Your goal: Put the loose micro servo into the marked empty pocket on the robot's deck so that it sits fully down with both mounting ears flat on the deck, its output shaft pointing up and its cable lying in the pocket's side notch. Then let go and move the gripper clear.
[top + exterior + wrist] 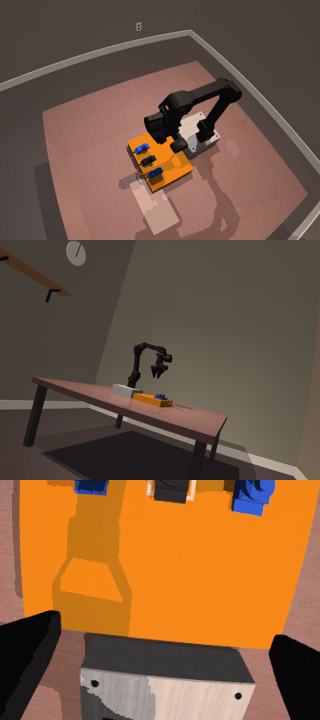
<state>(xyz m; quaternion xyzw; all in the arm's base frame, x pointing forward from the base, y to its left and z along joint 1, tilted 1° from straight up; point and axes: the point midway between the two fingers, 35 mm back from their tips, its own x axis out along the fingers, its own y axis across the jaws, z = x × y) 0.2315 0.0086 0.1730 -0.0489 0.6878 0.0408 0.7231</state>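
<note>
The orange deck (178,165) (144,397) (200,574) lies on the table in front of the arm's base. The black micro servo (148,160) sits in the white-outlined middle pocket, shaft end up, between two blue servos (141,148) (155,172) (255,480). An orange cable (139,171) loops over the deck's outer edge beside it. My gripper (169,142) (157,374) (170,634) is open wide and empty. It hangs well above the deck's base-side edge, apart from the servo.
The grey-white base block (188,126) (124,389) (194,707) stands right behind the deck. A pale rectangular patch (155,206) and a pale round mark (232,147) show on the table top. The table stands in a room with a wall shelf and clock.
</note>
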